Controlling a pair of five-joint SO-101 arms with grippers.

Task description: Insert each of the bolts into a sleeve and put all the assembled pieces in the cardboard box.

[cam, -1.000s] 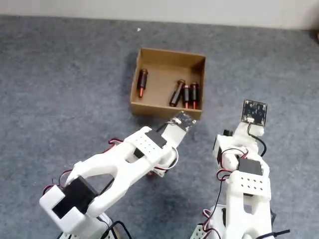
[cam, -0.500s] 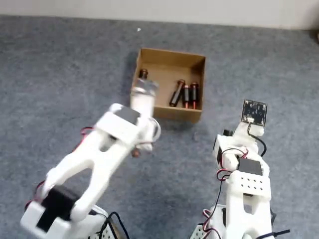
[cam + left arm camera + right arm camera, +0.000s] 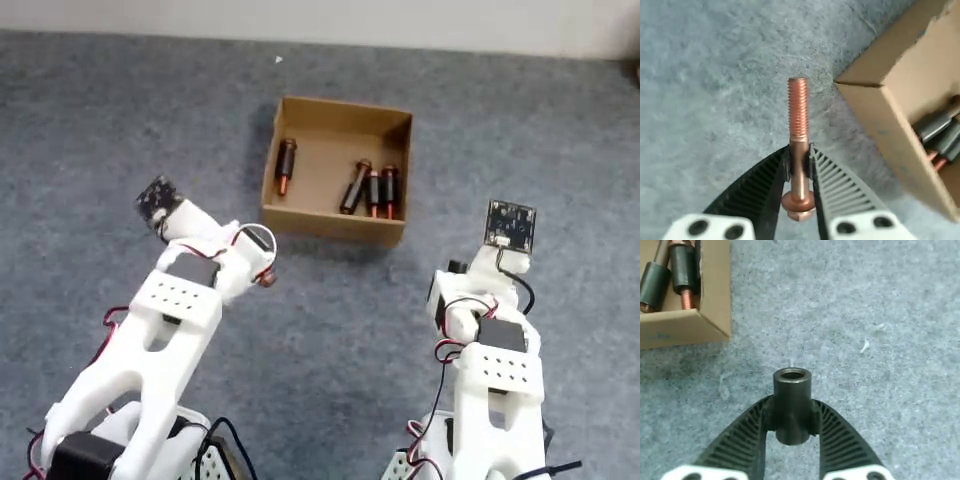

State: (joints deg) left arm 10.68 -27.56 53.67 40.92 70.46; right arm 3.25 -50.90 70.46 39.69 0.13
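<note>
Surface: grey carpet (image 3: 120, 120) covers the whole work area, with a pale wall (image 3: 320, 15) strip along the far edge.

Arms: the left arm (image 3: 160, 330) extends from the near left towards the near-left corner of the box. The right arm (image 3: 495, 370) stands at the near right, its wrist raised near the box's near-right corner.

Cardboard box (image 3: 330, 225): open-topped, sitting on the carpet at mid-table, between and beyond the two arms. It contains four assembled pieces (image 3: 373, 192), each a dark sleeve on a copper bolt. Three lie side by side against the right wall; one lies apart along the left wall.

Left gripper (image 3: 800, 150): jaws closed almost together, clamping a bare copper bolt (image 3: 798, 115) by its smooth shank. The head sits back between the fingers and the threaded end projects forward over the carpet, just beside the box corner.

Right gripper (image 3: 792, 410): jaws partly closed around a dark sleeve (image 3: 792, 390), its open bore facing outward. It is above the carpet, near the box but apart from it.
</note>
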